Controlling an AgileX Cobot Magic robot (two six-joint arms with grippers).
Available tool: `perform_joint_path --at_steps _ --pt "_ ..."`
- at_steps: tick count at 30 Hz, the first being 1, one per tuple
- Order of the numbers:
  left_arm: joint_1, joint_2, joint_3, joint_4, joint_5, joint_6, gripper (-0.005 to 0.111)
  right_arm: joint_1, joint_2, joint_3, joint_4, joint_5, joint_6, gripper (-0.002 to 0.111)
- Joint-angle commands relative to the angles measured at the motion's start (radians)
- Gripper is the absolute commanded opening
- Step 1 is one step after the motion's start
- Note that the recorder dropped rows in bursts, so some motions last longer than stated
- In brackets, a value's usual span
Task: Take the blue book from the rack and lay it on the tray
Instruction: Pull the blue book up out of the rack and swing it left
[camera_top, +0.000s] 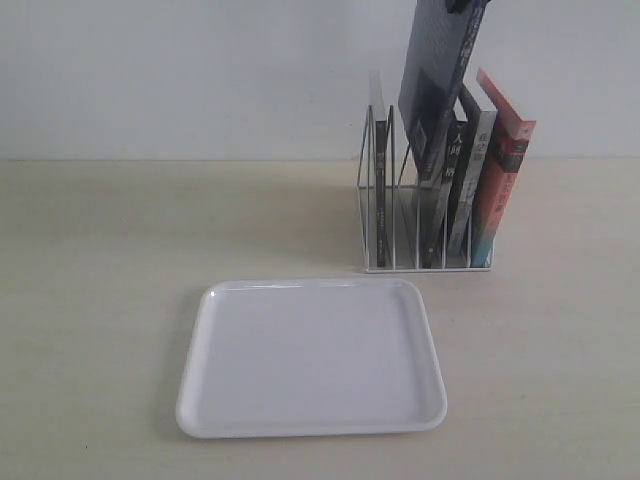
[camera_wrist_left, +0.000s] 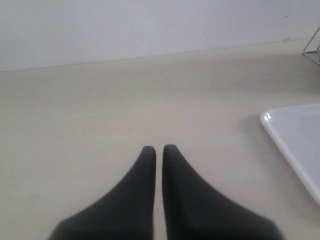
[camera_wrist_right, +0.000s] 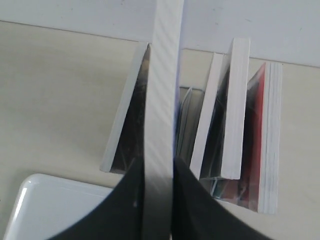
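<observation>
The blue book (camera_top: 440, 80) is raised and tilted over the rack (camera_top: 425, 269), right of centre in the exterior view. Its top runs out of the upper edge of that view, and its lower end is well below the tops of the wire dividers. Whether it is fully clear of its slot cannot be told.

Farthest left, the left pincer (camera_wrist_left: 159, 148) hangs over bare bench (camera_top: 100, 250). Its two black fingers are nearly together, with only a thin slit between them and nothing in it. Beside it in the left wrist view are a corner of the tray (camera_wrist_left: 295, 135) and a bit of rack wire (camera_wrist_left: 312, 50).

The white tray (camera_top: 310, 430) lies flat on the bench in front of the rack, apart from it, with nothing on it.

In the rack's leftmost occupied slot leans a thin dark book (camera_top: 380, 170). Next comes the lifted blue book. Right of it stand a dark-spined book (camera_top: 455, 170), a pale-spined one (camera_top: 480, 180) and, last, a red-and-teal-spined book (camera_top: 505, 180) leaning outward.

The right pincer (camera_wrist_right: 159, 162) is clamped on the blue book's white page edge (camera_wrist_right: 162, 100), one finger on each cover. Below it the other books stand in their slots, and a corner of the tray (camera_wrist_right: 55, 210) is in view.
</observation>
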Motion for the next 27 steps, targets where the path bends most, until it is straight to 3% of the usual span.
perform_joint_path --at_steps 1,10,13,19,27 --pt "0.002 -0.003 -0.003 -0.002 -0.016 0.002 0.005 0.000 -0.078 -0.007 -0.015 -0.025 -0.035 0.000" --pt "0.002 -0.003 -0.003 -0.002 -0.016 0.002 0.005 0.000 -0.274 -0.007 0.004 -0.025 -0.118 0.000" --pt "0.002 -0.003 -0.003 -0.002 -0.016 0.002 0.005 0.017 -0.309 -0.005 0.174 -0.025 -0.168 0.000" --pt "0.002 -0.003 -0.003 -0.002 -0.016 0.002 0.005 0.265 -0.318 0.117 0.174 -0.025 -0.218 0.000" --pt "0.002 -0.003 -0.003 -0.002 -0.016 0.002 0.005 0.521 -0.299 0.235 -0.287 -0.025 0.162 0.000"
